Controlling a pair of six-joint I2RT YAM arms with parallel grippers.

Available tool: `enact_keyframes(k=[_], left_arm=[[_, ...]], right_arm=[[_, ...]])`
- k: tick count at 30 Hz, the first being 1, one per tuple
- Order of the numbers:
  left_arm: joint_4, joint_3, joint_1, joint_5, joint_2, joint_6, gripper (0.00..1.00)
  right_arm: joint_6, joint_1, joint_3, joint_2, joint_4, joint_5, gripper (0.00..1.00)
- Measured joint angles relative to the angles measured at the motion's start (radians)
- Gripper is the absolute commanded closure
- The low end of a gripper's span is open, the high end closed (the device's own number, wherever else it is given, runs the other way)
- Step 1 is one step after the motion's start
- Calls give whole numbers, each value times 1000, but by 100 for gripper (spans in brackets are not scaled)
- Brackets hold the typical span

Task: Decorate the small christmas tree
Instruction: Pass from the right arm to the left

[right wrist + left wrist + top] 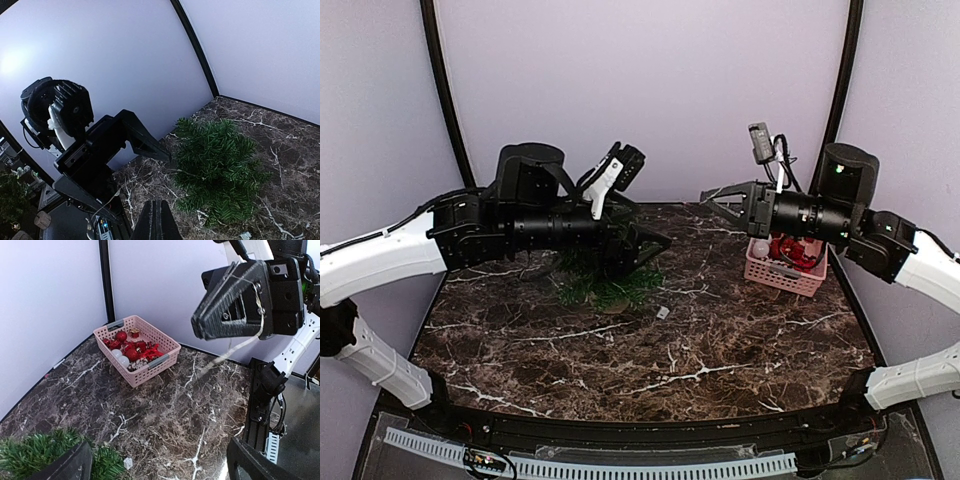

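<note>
Small christmas tree point(605, 288) on the counter point(650, 365), likely light, soft springy branches; best gripped at its trunk. Left pincer point(655, 250) released just above it; right pincer point(718, 200) clenched, well apart

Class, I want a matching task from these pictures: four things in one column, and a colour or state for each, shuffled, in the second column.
Column one:
1. small christmas tree
2. pink basket
3. left gripper
4. right gripper

Column two:
A. jaws shut
B. jaws wide open
C. dark green
D. holds red and white ornaments

Pairs: 1-C, 2-D, 3-B, 4-A.
</note>
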Motion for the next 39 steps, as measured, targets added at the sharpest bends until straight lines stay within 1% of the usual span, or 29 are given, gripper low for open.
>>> enact_keyframes(k=[6, 10, 16, 20, 22, 24, 25, 27, 28, 29, 30, 31, 33, 35, 39], left_arm=[[72, 1, 0, -77, 1, 38, 2], [83, 2, 0, -75, 3, 51, 2], [120, 39, 0, 68, 66, 46, 2], [159, 51, 0, 172, 131, 15, 3], [171, 51, -1, 204, 155, -2, 6], [179, 51, -2, 233, 176, -17, 16], [179, 51, -2, 247, 185, -25, 23], [179, 51, -4, 264, 193, -40, 32], [180, 51, -6, 271, 193, -42, 35], [182, 51, -7, 278, 193, -53, 41], [187, 51, -8, 283, 193, -57, 43], [192, 51, -8, 288, 193, -62, 49], [195, 49, -8, 296, 193, -71, 53], [198, 49, -8, 302, 193, -77, 54], [202, 49, -8, 299, 196, -87, 60]], right_arm=[[-5, 10, 0, 0, 5, -8, 100], [-8, 14, 0, 0, 6, -14, 100], [-8, 25, 1, 12, 31, -13, 100], [-8, 36, 1, 22, 54, 6, 100], [-8, 41, 1, 24, 68, 16, 100], [-8, 43, 1, 24, 82, 29, 100], [-8, 45, 1, 24, 90, 35, 100], [-8, 45, 2, 26, 97, 46, 100], [-8, 45, 3, 27, 101, 51, 100], [-8, 45, 5, 31, 104, 54, 100], [-8, 45, 6, 34, 108, 56, 100], [-9, 45, 6, 38, 112, 58, 100], [-8, 45, 6, 45, 119, 59, 100], [-8, 45, 8, 52, 124, 59, 100], [-8, 47, 11, 58, 125, 58, 100]])
